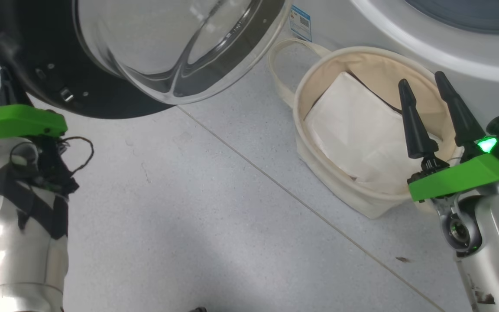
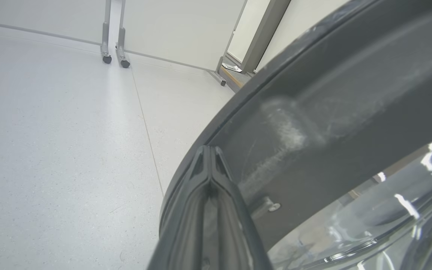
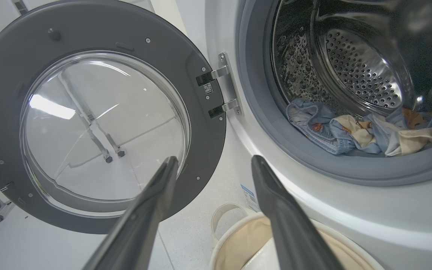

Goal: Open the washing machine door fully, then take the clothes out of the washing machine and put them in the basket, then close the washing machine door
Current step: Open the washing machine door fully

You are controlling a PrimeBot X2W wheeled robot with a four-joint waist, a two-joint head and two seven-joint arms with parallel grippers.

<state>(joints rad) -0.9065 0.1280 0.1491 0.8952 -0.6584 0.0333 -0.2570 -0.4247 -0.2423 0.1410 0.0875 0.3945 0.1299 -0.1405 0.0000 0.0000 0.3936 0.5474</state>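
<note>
1. Two grippers differed: left gripper (image 2: pixel 209 153) pressed together, tips at washing machine door (image 3: pixel 9 112) rim, prob. to push it wider. Right gripper (image 1: pixel 422 79) spread, empty, over basket (image 1: pixel 327 177).
2. Clothes (image 3: pixel 351 131) lay low in drum (image 3: pixel 362 75), right of door.
3. Floor (image 1: pixel 210 216) left of basket gave room; door's near edge hung close.

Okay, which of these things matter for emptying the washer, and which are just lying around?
For the job: washing machine, washing machine door, clothes, basket.
Lying about: white folded sheet, blue label sticker, wheeled frame legs.
</note>
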